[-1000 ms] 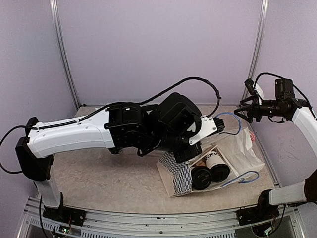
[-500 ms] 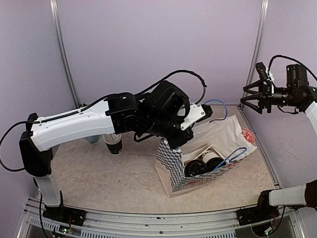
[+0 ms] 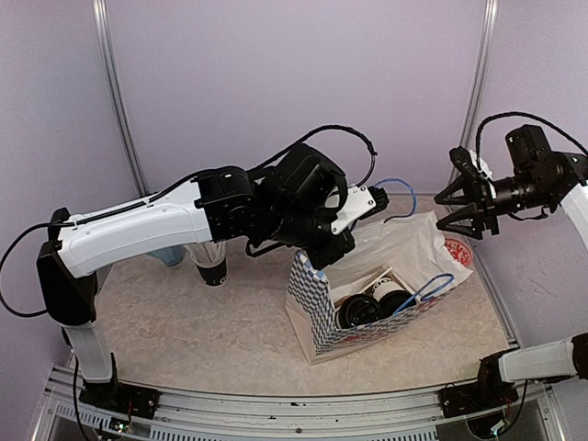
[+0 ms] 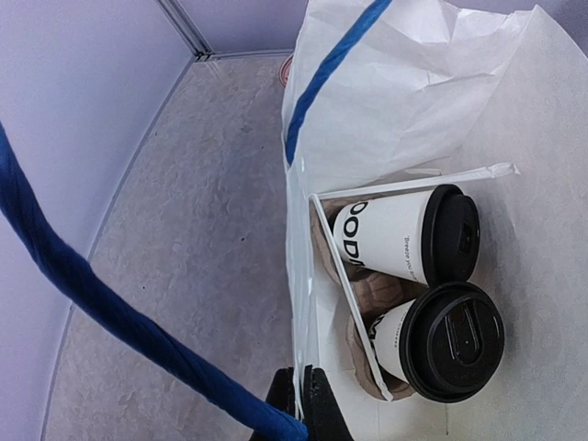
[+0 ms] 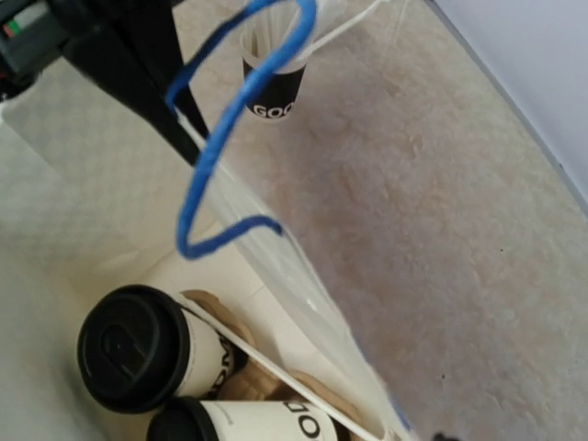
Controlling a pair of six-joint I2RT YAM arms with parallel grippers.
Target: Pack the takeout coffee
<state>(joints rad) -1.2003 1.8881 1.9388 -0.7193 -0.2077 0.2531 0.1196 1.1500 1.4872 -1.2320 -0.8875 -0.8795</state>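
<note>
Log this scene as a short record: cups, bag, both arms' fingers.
cups: two, white with black lids, side by side in a brown carrier inside the bag
bag: white paper, blue rope handles, checkered side, mouth open
left fingers: shut on the bag's rim
right fingers: open, holding nothing, in the air right of the bag
</note>
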